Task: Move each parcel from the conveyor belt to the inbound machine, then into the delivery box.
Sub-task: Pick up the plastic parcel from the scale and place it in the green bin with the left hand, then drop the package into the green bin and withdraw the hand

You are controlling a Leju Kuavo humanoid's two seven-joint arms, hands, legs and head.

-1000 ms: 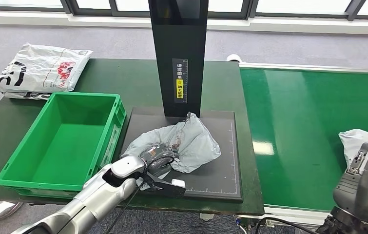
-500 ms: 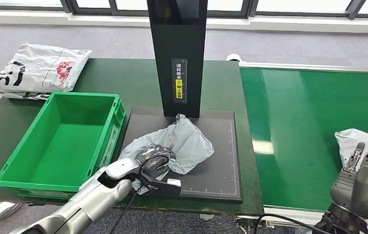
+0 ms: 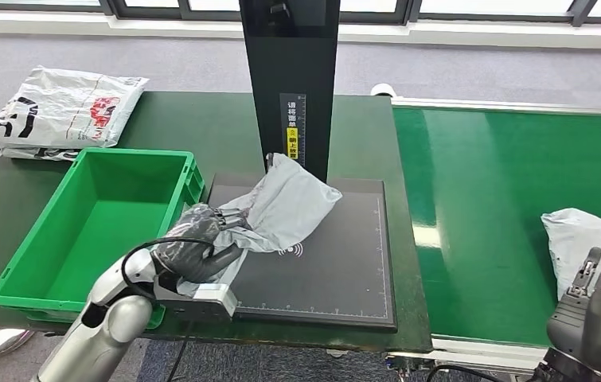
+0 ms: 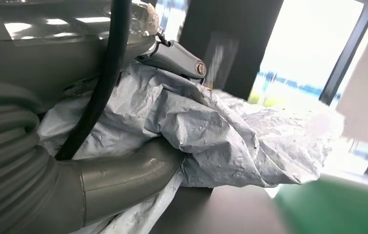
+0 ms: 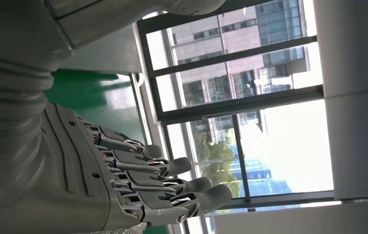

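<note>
The grey parcel [image 3: 285, 208] is gripped at its near-left end by the left hand [image 3: 193, 248], its fingers closed around the crumpled plastic, and is held over the left part of the black inbound machine [image 3: 337, 267] plate, just beside the green delivery box [image 3: 30, 259]. A second grey parcel [image 3: 579, 239] lies on the conveyor belt [image 3: 488, 199]. The right hand [image 3: 599, 306] is raised beside it, fingers extended, apart and holding nothing.

The crumpled grey parcel [image 3: 281, 208] is held by the left hand over the black inbound machine [image 3: 337, 270], at its left part. A second grey parcel [image 3: 579, 239] rests on the green conveyor belt [image 3: 504, 199], near right. The green delivery box [image 3: 98, 227] stands left.
</note>
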